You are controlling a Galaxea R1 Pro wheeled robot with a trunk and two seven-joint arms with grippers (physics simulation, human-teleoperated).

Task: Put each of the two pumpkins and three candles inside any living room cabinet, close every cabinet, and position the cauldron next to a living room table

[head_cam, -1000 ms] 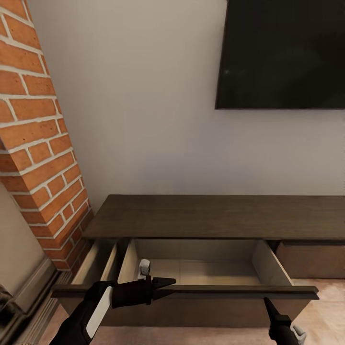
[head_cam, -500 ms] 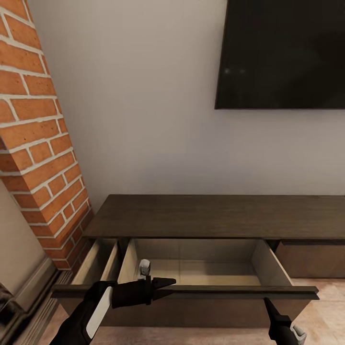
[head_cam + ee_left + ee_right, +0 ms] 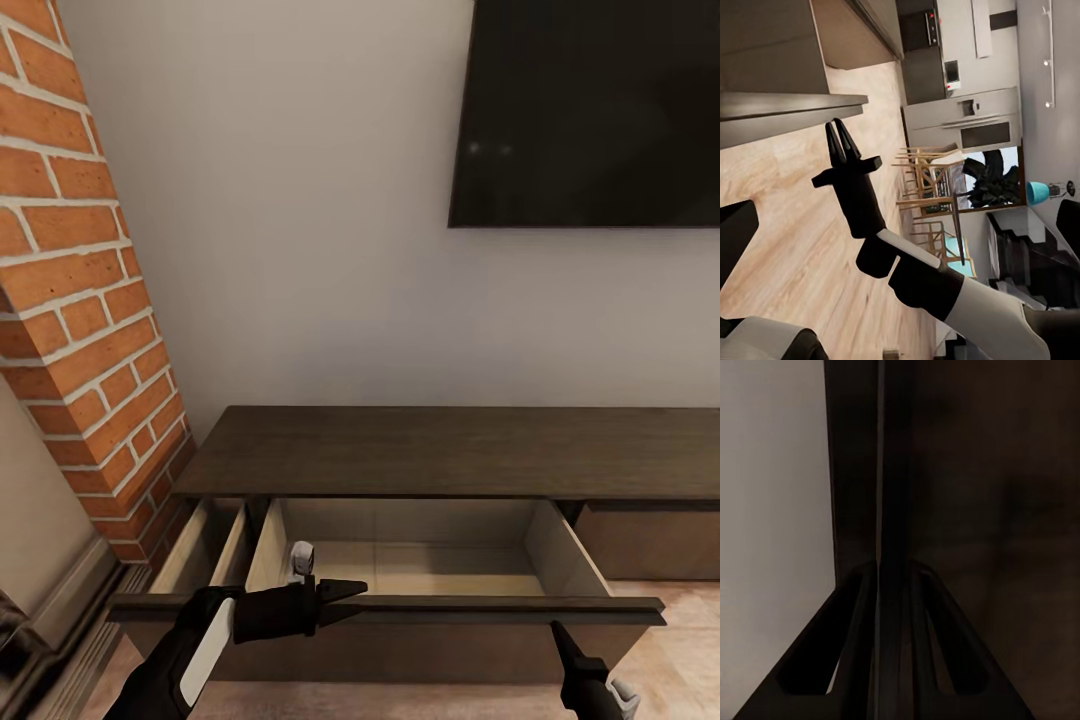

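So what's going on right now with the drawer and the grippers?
Left gripper wide open, at the open drawer's front edge. Right gripper shut, below that edge. Drawer inside looks empty.

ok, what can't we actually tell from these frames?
- Head view: the floor of the cabinet drawer near its front is hidden behind the drawer front.
- Head view: the right gripper is cut off by the bottom edge.
- Right wrist view: the dark surface is too close and dim to identify.
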